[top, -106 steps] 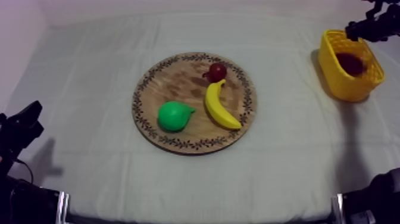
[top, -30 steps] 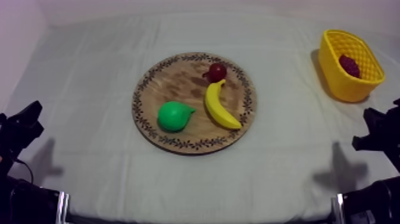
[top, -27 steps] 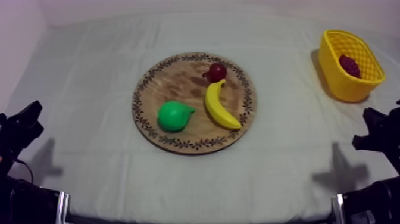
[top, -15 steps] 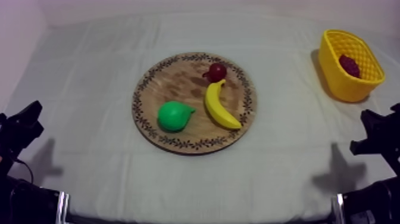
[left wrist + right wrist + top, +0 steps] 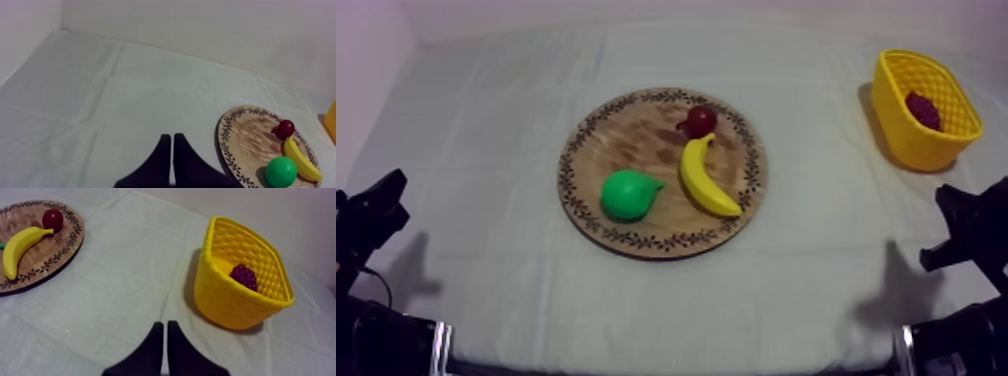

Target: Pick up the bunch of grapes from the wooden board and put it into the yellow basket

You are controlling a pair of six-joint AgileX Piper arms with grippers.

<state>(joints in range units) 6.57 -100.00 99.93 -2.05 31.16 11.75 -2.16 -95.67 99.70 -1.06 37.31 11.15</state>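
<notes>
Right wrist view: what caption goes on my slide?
A purple bunch of toy grapes lies in the yellow plastic basket; the right end effector, shut and empty, hangs nearby.

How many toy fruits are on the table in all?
4. On the wooden board: a pear, a banana beside it, a small red fruit at the banana's far tip. The bunch of grapes lies in the yellow basket, whose wall could hide more.

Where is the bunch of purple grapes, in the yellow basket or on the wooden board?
In: the purple bunch of grapes lies inside the yellow basket, below its rim.
</notes>
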